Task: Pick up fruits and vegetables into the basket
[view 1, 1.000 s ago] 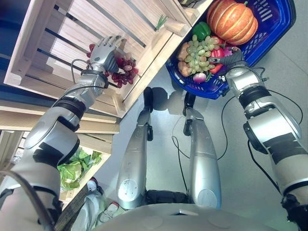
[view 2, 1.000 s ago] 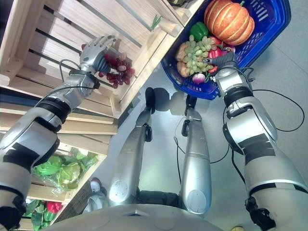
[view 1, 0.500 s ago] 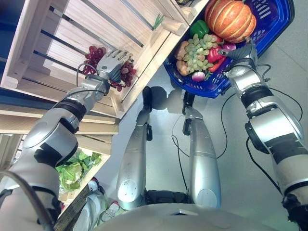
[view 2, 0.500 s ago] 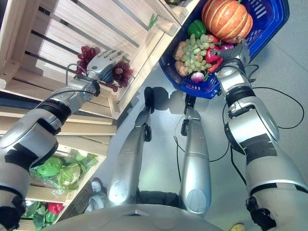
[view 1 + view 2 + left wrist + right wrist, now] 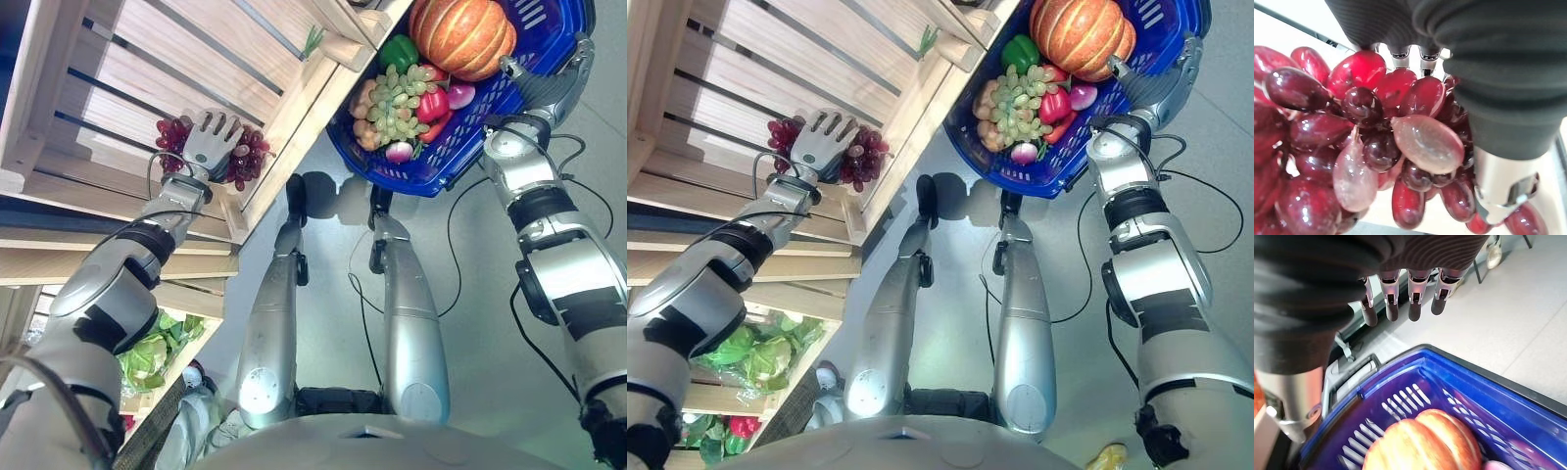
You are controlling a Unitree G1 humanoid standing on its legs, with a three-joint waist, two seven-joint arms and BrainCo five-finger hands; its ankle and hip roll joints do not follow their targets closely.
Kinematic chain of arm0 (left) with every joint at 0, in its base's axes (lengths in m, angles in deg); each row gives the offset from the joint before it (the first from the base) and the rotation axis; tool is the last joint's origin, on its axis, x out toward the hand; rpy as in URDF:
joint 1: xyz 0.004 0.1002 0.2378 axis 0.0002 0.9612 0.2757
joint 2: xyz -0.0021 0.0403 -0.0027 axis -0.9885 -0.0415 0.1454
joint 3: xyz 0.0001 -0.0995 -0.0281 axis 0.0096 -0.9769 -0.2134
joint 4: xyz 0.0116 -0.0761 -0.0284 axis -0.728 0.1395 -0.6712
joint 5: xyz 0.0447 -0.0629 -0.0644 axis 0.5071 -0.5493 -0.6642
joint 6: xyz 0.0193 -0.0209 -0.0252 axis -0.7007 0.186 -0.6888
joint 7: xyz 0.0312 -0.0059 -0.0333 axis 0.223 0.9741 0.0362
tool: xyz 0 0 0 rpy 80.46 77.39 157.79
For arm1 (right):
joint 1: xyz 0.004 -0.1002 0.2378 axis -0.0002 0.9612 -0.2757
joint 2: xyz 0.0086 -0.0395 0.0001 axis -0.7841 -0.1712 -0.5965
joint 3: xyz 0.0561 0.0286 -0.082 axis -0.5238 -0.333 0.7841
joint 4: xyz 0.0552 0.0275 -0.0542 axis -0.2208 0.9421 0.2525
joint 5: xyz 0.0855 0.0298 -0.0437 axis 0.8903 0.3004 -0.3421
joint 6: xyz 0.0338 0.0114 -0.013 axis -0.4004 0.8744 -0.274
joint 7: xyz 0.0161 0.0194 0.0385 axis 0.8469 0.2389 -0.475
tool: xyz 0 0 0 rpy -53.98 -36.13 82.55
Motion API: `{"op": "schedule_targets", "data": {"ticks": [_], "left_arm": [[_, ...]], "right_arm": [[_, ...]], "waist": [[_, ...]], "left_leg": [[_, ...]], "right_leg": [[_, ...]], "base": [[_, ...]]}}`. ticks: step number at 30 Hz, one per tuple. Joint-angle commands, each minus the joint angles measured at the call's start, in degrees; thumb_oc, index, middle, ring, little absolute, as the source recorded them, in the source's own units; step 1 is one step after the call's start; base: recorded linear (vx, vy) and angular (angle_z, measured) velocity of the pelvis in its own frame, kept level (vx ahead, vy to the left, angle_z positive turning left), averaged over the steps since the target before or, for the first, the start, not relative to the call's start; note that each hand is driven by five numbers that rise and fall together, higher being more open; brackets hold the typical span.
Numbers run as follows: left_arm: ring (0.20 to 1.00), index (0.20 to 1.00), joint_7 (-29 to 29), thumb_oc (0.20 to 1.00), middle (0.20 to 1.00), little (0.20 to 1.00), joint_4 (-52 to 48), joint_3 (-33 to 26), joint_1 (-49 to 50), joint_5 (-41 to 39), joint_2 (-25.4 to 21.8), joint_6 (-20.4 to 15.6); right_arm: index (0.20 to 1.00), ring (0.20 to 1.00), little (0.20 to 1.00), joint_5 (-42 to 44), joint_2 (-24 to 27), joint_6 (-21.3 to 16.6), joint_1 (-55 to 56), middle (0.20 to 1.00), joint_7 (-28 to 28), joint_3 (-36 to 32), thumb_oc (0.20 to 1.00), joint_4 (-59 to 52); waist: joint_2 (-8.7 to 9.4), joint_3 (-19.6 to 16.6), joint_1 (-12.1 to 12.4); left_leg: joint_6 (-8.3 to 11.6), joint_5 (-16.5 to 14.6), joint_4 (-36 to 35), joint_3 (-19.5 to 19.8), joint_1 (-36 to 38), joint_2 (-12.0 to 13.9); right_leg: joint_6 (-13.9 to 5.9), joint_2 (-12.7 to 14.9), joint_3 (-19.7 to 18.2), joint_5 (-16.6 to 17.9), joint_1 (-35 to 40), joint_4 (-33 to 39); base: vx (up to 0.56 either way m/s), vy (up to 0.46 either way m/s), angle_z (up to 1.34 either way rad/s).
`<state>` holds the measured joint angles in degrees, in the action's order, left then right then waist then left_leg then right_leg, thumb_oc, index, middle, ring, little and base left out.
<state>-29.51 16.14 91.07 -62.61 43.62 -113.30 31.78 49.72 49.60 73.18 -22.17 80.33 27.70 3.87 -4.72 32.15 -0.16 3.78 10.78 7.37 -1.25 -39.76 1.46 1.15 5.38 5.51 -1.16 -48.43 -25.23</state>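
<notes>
A bunch of red grapes (image 5: 240, 157) lies in the wooden crate (image 5: 147, 69), with the left hand (image 5: 209, 142) laid over it, fingers and thumb open over the cluster. To the right, the blue basket (image 5: 549, 39) holds a pumpkin (image 5: 462, 34), green grapes (image 5: 397, 98) and a green pepper (image 5: 399, 52). The right hand (image 5: 549, 83) is at the basket's rim, fingers relaxed and grasping nothing.

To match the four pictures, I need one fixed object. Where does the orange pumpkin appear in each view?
Left eye view: pumpkin at the top, right of centre, in the blue basket.
Right eye view: top, right of centre, in the basket.
Left wrist view: not in it.
Right wrist view: lower middle, in the basket.
Shared landmark: the basket.
</notes>
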Motion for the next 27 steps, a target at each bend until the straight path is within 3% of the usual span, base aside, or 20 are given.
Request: {"op": "schedule_targets", "data": {"ticks": [1, 15, 16, 17, 19, 27], "left_arm": [[1.0, 1.0, -2.4, 1.0, 1.0, 1.0, 8.8, -4.1, 5.9, 2.2, 0.2, 6.2], [1.0, 1.0, -3.2, 1.0, 1.0, 1.0, 13.5, -5.2, 5.3, 3.7, 0.9, 8.8], [0.922, 0.922, -3.4, 0.922, 0.922, 0.922, 13.8, -5.3, 5.4, 3.6, 1.0, 8.7], [0.774, 0.774, -3.4, 0.774, 0.774, 0.774, 14.3, -5.4, 5.4, 3.6, 1.1, 8.7], [0.2, 0.2, -5.1, 0.2, 0.2, 0.2, 15.1, -5.5, 5.5, 3.6, 1.0, 8.4], [0.2, 0.2, -6.7, 0.2, 0.2, 0.2, 16.5, -5.4, 5.3, 2.3, 1.2, 7.9]], "right_arm": [[1.0, 1.0, 1.0, 3.6, 5.0, -4.5, 3.6, 1.0, 3.9, -2.4, 1.0, -1.7], [1.0, 1.0, 1.0, 9.0, 5.2, -6.8, 4.9, 1.0, 3.8, -4.9, 1.0, 4.8], [1.0, 1.0, 1.0, 9.3, 5.1, -7.0, 5.0, 1.0, 3.7, -5.0, 1.0, 5.3], [1.0, 1.0, 1.0, 9.7, 5.1, -7.0, 5.1, 1.0, 3.7, -5.1, 1.0, 5.7], [1.0, 1.0, 1.0, 10.9, 5.1, -7.7, 5.6, 1.0, 3.1, -5.6, 1.0, 7.0], [1.0, 1.0, 1.0, 11.5, 5.1, -8.6, 5.4, 1.0, 2.6, -5.4, 1.0, 7.8]], "waist": [[-0.11, -2.4, -1.1], [0.78, -2.4, -1.1], [0.79, -2.4, -1.1], [0.85, -2.4, -1.1], [0.97, -2.4, -1.1], [1.33, -2.4, -1.4]], "left_leg": [[-0.88, -8.0, 6.0, -0.7, -0.4, -1.9], [-1.01, -8.2, 6.7, -0.2, -1.2, -1.8], [-1.04, -8.2, 6.8, -0.2, -1.3, -1.9], [-1.06, -8.3, 6.8, -0.1, -1.3, -1.9], [-1.07, -8.3, 6.8, -0.2, -1.3, -1.8], [-1.05, -8.5, 7.1, -0.2, -1.3, -1.7]], "right_leg": [[-6.04, -1.4, 1.6, 2.1, 5.3, 6.8], [-6.09, -1.5, 1.6, 2.5, 5.0, 6.9], [-6.07, -1.6, 1.6, 2.5, 4.9, 6.9], [-6.05, -1.7, 1.6, 2.5, 4.9, 6.9], [-6.05, -1.7, 1.7, 2.6, 4.9, 7.0], [-6.08, -1.9, 1.5, 2.6, 5.0, 7.0]], "base": [[0.0, -0.017, -0.05], [0.0, -0.003, -0.01], [0.0, 0.0, 0.0], [0.0, 0.0, 0.0], [0.0, 0.0, 0.0], [0.0, 0.0, 0.0]]}}
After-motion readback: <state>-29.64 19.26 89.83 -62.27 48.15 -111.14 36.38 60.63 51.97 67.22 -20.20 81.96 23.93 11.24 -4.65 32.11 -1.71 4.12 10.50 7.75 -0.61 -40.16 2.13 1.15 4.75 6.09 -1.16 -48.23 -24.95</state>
